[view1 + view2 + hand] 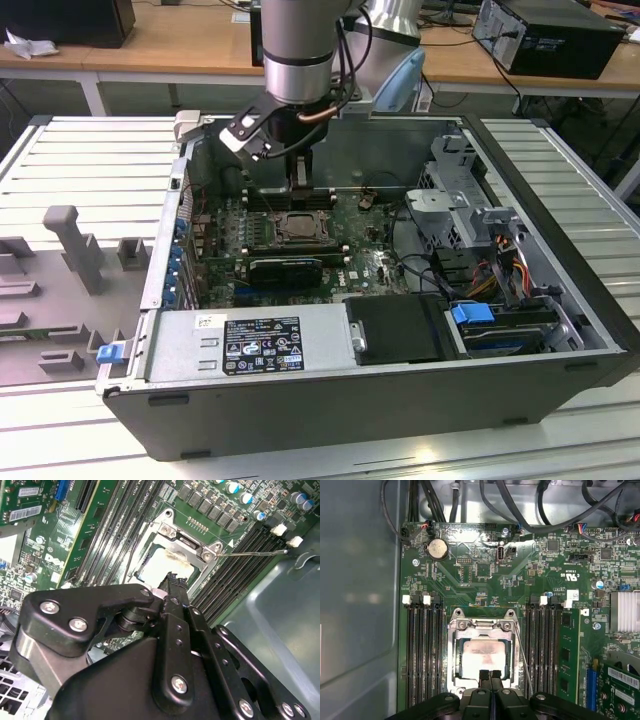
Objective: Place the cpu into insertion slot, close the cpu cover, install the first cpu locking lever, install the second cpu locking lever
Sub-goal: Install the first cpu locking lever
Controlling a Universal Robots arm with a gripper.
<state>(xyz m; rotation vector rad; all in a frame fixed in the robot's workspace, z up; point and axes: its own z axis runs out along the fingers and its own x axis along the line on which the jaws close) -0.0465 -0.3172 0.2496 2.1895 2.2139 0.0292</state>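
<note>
Fingers (484, 677) fully closed, tip against tip, nothing held between them. Tips are at the edge of the cpu (481, 654) on the fingers' side, by the cover rim; touching or just above, can't tell.

Cpu: one, flat in the slot (462, 652), pale top showing through the cover window.

Cover (482, 626): one, down flat over the slot, framing the cpu.

Levers (524, 657): two thin wires seen, one along one side of the slot and angling away from it, between the slot and a memory bank, the other sticking out over the other memory bank.

Memory banks (425, 650): two, one each side of the slot.

Board (485, 580): one coin cell (438, 549).

Case (560, 200): one, lying open on the slatted desk (80, 160), holding the board, cables and a drive bay. In the exterior view the arm reaches down into it over the slot.
</note>
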